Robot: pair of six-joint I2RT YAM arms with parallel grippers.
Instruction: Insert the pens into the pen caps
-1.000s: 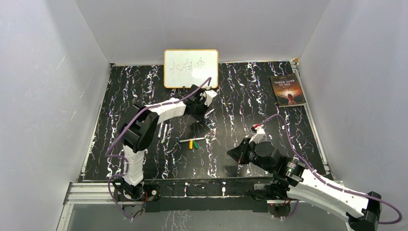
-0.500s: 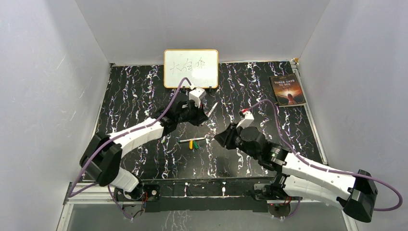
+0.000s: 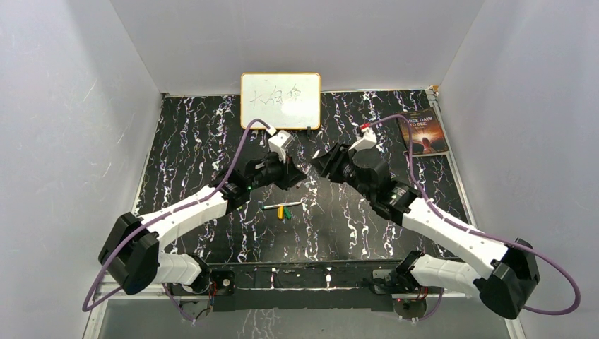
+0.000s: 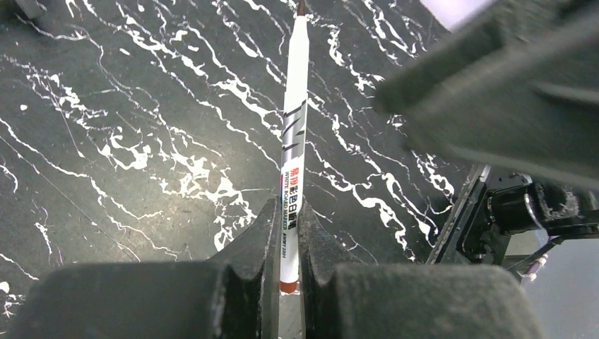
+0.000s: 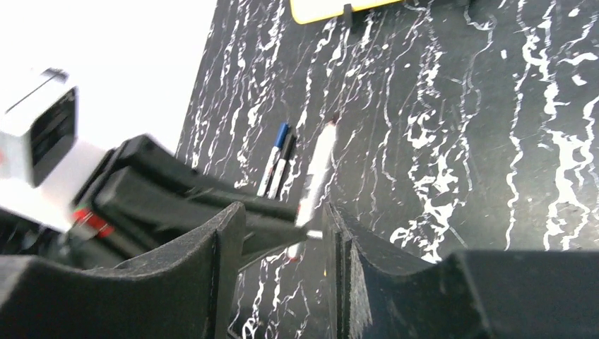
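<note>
Jaws of our left gripper (image 4: 286,236) are clamped on the tail of a pen (image 4: 294,120) held above the table (image 4: 106,212), its long axis and dark tip pointing past our right gripper (image 5: 284,222), whose parted, empty jaws are off to one side of it.

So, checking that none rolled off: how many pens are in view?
4: held pen in the left gripper; blue-capped pen and black-capped pen lying side by side; fourth pen mid-table.
</note>
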